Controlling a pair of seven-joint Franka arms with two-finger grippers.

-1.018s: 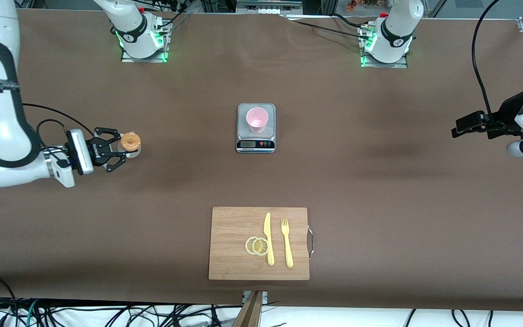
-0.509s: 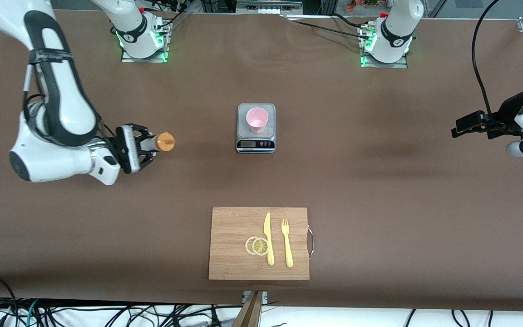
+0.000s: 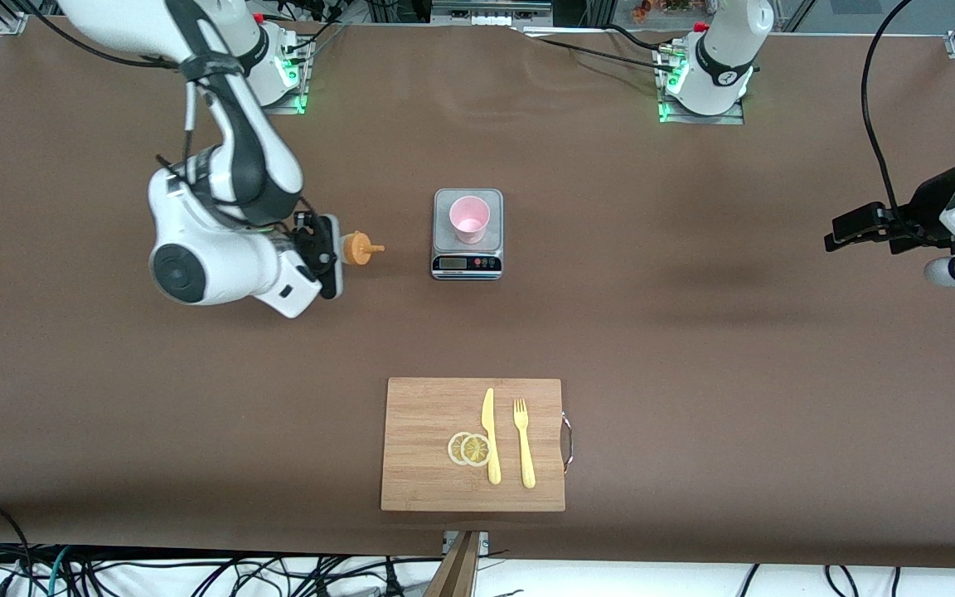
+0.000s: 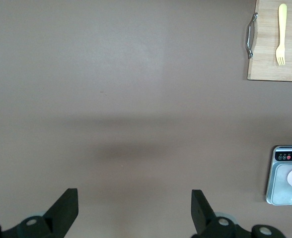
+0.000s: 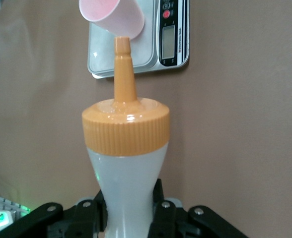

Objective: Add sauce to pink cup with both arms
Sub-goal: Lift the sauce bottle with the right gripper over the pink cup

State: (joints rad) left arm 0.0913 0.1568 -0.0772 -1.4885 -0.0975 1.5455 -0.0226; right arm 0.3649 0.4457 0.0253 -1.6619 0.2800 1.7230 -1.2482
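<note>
My right gripper is shut on the sauce bottle and holds it on its side in the air over the bare table, its orange nozzle pointing at the scale. In the right wrist view the whitish bottle sits between the fingers, nozzle toward the pink cup. The pink cup stands upright on the grey scale at mid table. My left gripper is open and empty, waiting in the air at the left arm's end of the table; its own view shows bare table between the fingertips.
A wooden cutting board lies nearer the front camera than the scale, with two lemon slices, a yellow knife and a yellow fork on it. The board and scale also show in the left wrist view.
My right arm closed on the sauce bottle, tipped it on its side and carried it toward the scale. The left arm has not moved.
</note>
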